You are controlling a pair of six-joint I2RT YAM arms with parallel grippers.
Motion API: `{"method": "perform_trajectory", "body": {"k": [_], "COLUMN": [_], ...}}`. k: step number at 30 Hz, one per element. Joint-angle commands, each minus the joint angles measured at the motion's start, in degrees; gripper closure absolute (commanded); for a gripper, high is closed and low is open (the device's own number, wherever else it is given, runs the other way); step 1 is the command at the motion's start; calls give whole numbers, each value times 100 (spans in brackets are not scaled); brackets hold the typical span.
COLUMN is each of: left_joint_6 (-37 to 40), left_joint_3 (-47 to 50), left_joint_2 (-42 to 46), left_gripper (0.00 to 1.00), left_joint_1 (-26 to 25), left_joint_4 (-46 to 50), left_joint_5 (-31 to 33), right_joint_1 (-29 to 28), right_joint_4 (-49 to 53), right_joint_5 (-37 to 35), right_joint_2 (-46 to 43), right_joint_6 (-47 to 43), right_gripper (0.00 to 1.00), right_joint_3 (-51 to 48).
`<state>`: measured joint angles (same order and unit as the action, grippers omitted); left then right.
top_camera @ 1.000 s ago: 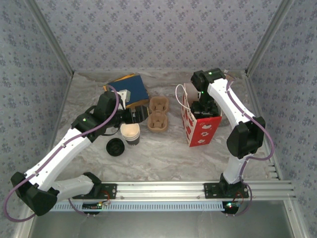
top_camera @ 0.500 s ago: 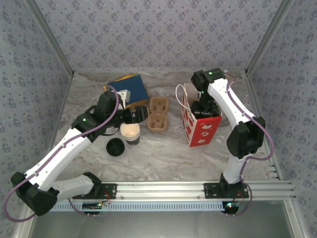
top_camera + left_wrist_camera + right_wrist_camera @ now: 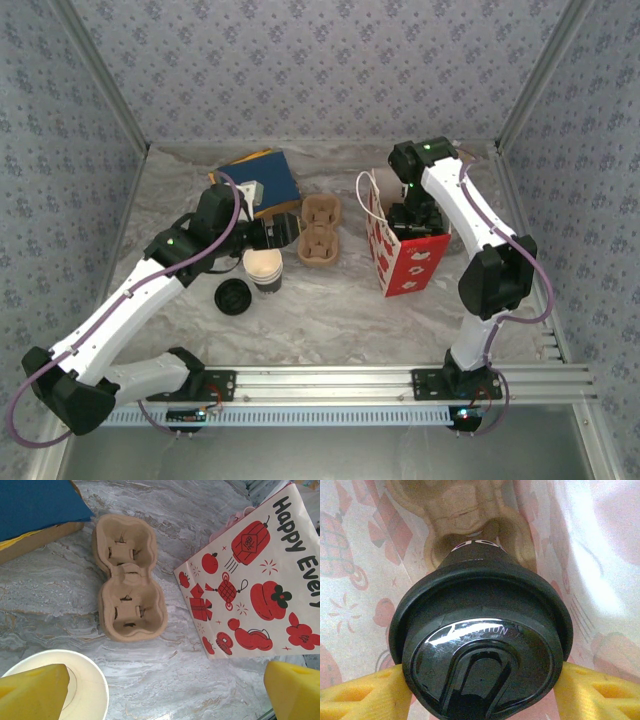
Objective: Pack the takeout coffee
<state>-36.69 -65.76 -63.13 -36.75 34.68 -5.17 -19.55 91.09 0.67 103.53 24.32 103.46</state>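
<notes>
**A:** What sits nearest, low in the overhead view?

**B:** Left of centre, a loose black lid [image 3: 232, 296] lies flat on the marbled table [image 3: 330, 310]. Just to its right stands a lidless paper cup [image 3: 265, 268].

**A:** And the left claw?

**B:** The left gripper [image 3: 160, 695] hangs just above that cup with its jaws spread wide and nothing between them. In its wrist view one yellow fingertip [image 3: 30, 692] overlaps the cup's cream rim at lower left. The other fills the lower right corner.

**A:** Farther back?

**B:** A two-well pulp carrier [image 3: 320, 232] lies mid-frame. To its right, apart from it, a red and white gift bag [image 3: 405, 262] stands upright. Behind both, toward the upper left, lies a blue box [image 3: 265, 178].

**A:** Where is the takeout coffee?

**B:** The takeout coffee [image 3: 480, 630] is inside the bag, right of centre in the overhead view. The right gripper [image 3: 480, 695] reaches down through the bag's open top and is clamped on the cup, its yellow fingers [image 3: 360, 697] pressed against opposite sides of the lid's rim.

**A:** Anything beneath it?

**B:** A second pulp carrier [image 3: 465, 505] lies deeper in the bag. The cup's dark wall points into one of its wells, but I cannot tell whether it is seated.
</notes>
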Motion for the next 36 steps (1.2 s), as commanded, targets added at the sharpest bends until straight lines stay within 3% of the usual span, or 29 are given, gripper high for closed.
{"method": "perform_trajectory", "body": {"k": [1,36], "left_joint_6": [-5,-4], "left_joint_3": [-118,-77], "left_joint_2": [-19,15], "left_gripper": [0,0], "left_joint_1": [27,20], "left_joint_4": [-68,-72], "left_joint_5": [-62,-46], "right_joint_1": [33,31], "right_joint_4": [105,102], "right_joint_5": [-84,-122], "right_joint_2": [10,115], "right_joint_6": [-76,-122], "right_gripper": [28,28], "right_joint_3": [125,245]}}
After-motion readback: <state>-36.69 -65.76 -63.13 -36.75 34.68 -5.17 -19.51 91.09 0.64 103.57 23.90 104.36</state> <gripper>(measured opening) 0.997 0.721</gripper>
